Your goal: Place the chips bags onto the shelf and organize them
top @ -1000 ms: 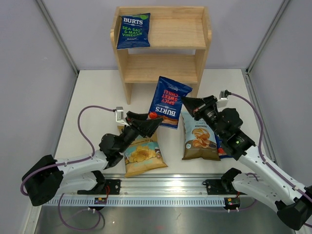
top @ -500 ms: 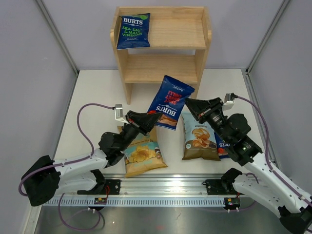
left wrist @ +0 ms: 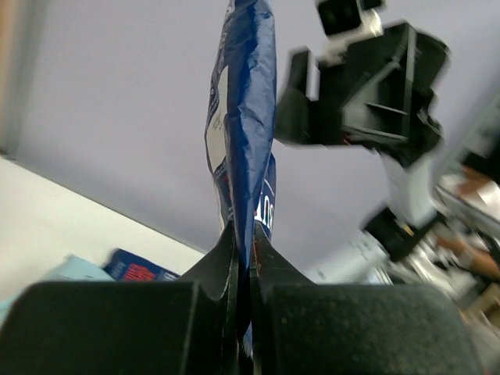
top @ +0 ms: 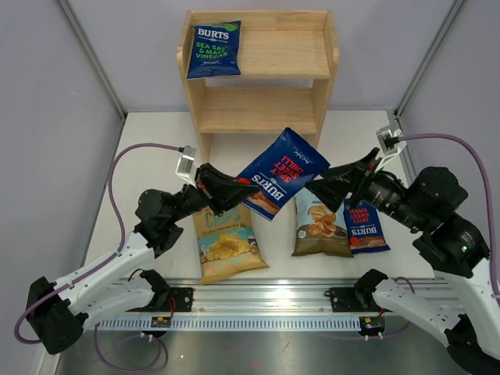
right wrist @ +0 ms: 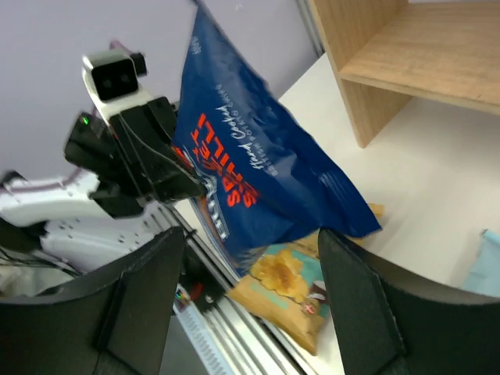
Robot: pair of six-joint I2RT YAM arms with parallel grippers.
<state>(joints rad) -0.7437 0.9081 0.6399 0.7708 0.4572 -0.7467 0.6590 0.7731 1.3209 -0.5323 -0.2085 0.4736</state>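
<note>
Currently pinched only at thin edge seam by left gripper, jaws clamped; lifted Burts bag mid-frame, tilted, off table, short of shelf. Risks: slipping from seam; swinging into right gripper, fingers spread, just beside bag corner. Contact there unclear; left wrist view blurred.

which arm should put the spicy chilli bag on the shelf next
Left. The left hand is shut on the lifted chilli bag, as the left wrist view shows. The right hand hangs open near the bag's other side, holding nothing. The shelf lies straight ahead, likely within reach.
</note>
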